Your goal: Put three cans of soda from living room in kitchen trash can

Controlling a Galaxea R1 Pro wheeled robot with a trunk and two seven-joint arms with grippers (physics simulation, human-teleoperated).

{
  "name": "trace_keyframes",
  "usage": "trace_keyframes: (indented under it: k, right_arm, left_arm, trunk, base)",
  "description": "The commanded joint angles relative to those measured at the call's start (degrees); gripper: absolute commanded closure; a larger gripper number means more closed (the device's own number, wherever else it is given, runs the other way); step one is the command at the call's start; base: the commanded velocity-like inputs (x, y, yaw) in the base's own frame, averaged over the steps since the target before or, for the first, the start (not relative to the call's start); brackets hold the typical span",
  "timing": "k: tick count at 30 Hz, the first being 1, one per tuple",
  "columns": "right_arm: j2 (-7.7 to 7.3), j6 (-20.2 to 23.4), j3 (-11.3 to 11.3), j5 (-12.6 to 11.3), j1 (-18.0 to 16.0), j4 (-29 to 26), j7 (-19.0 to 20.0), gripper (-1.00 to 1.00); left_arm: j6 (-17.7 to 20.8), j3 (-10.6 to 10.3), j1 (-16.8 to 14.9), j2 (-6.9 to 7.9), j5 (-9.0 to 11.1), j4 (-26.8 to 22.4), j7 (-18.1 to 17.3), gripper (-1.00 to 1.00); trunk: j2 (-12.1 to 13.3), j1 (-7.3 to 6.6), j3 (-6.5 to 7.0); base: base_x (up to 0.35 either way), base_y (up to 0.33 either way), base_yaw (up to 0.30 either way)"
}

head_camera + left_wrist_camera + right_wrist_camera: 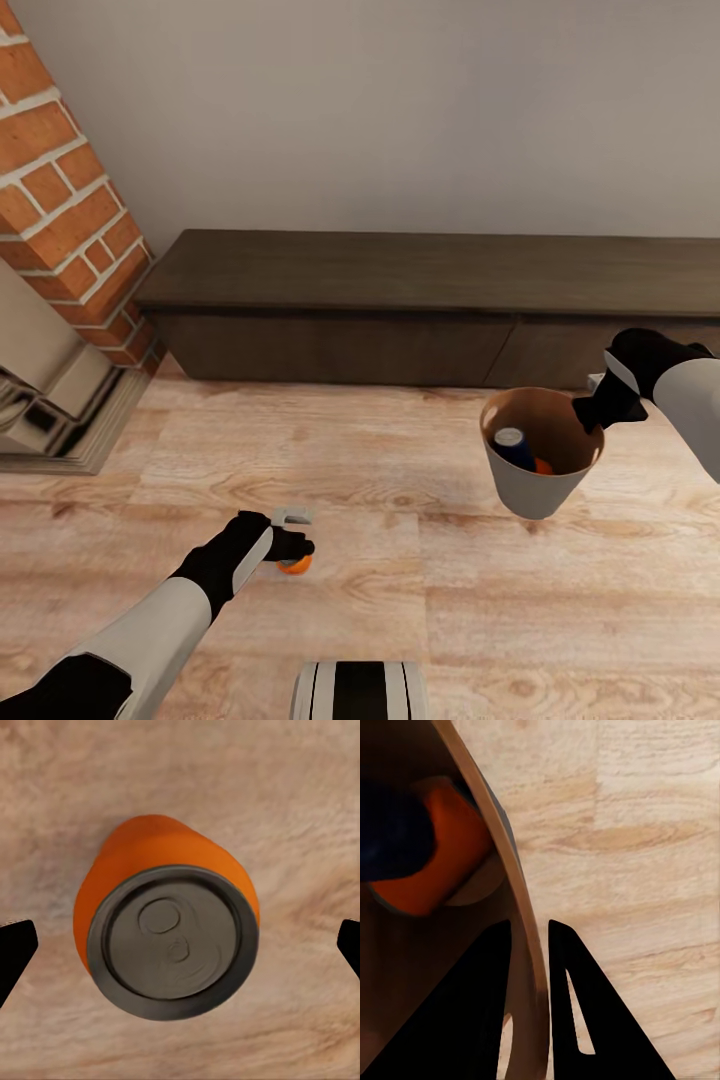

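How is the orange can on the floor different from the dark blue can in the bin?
The orange can on the floor stands upright on the wood floor, while the dark blue can leans tilted inside the bin. The orange can sits between the open fingers of the left gripper, not yet gripped; the blue can is already in the bin, which the right gripper holds by its rim. They differ in colour. Both are small cylindrical cans.

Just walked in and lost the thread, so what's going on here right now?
The robot is collecting soda cans in the living room. Its right gripper holds the bin by the rim, off the floor, with a blue can and an orange can inside. Its left gripper is open around the last orange can, which stands on the wood floor.
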Motion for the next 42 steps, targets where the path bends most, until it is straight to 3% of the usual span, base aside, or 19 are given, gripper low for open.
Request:
trace_keyframes:
  k: [1,24,30,42]
  right_arm:
    - [0.0,0.02,0.21,-0.07,-0.04,0.01,0.11,1.0]
    - [-0.02,0.02,0.48,-0.06,-0.04,0.01,0.11,1.0]
    - [-0.02,0.02,1.73,-0.1,-0.04,0.01,0.11,1.0]
    - [-0.02,0.02,2.21,-0.11,-0.04,0.01,0.11,1.0]
  left_arm:
    - [0.0,0.0,0.0,-0.01,0.0,0.0,0.0,-1.0]
    - [-0.09,0.02,0.0,0.01,0.0,-0.08,-0.01,-1.0]
    - [-0.09,-0.17,0.0,-0.15,0.0,-0.08,0.86,-1.0]
    - [-0.09,-0.26,0.0,-0.25,0.08,-0.08,1.65,-1.0]
  trunk:
    - [-0.02,0.01,-0.22]
    - [-0.04,0.04,-0.44]
    - [-0.12,0.19,-1.77]
    - [-0.12,0.19,-1.77]
  base:
    - [0.0,0.0,0.0]
    - [0.039,0.02,0.0]
    - [0.002,0.001,0.0]
    - [0.0,0.0,0.0]
